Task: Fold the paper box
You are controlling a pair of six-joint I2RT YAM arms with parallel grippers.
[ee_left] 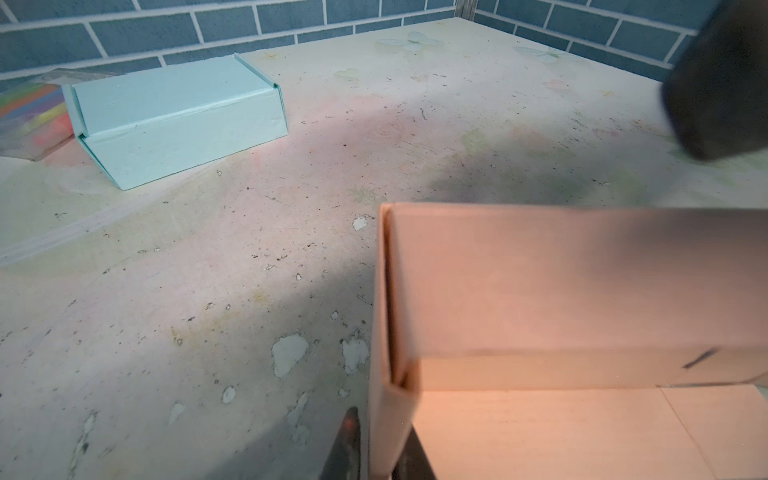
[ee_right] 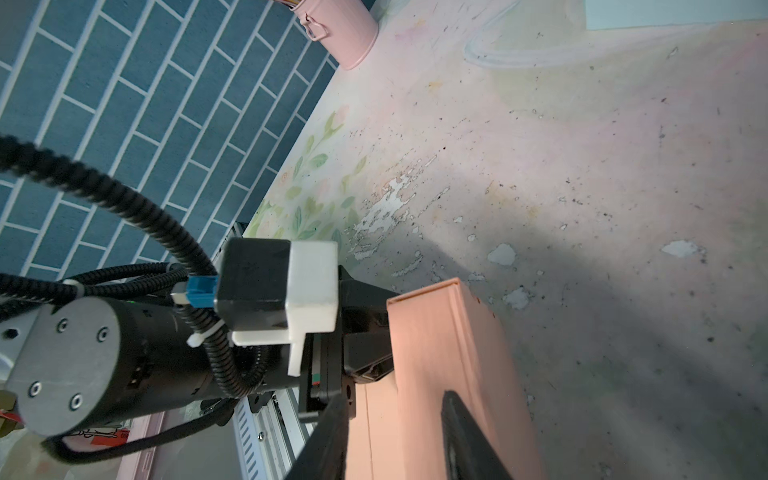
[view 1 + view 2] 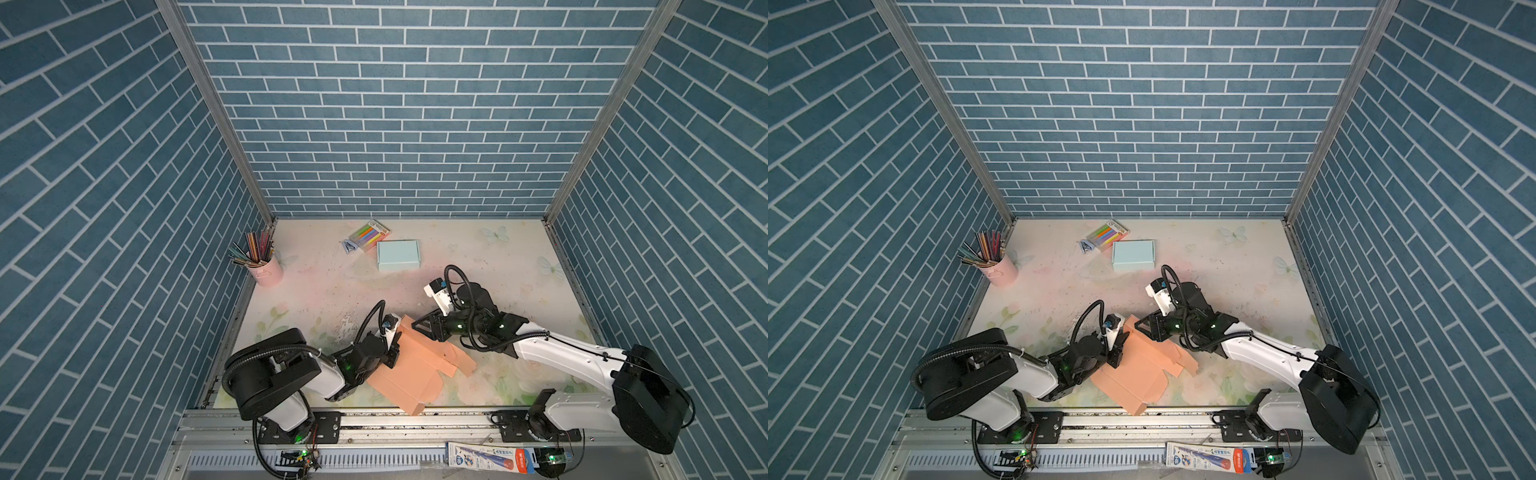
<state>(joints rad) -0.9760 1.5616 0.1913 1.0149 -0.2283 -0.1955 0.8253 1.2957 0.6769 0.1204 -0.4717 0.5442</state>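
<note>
Peach paper box [image 3: 417,365] lies diagonally, long axis back-left to front-right.

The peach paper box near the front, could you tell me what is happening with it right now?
Both arms are working on the peach paper box, which lies half-folded at the front of the table. The left gripper straddles a raised side wall at its corner; whether it pinches is unclear. The right gripper stands part open above the raised far wall. Other flaps lie flat.
</note>
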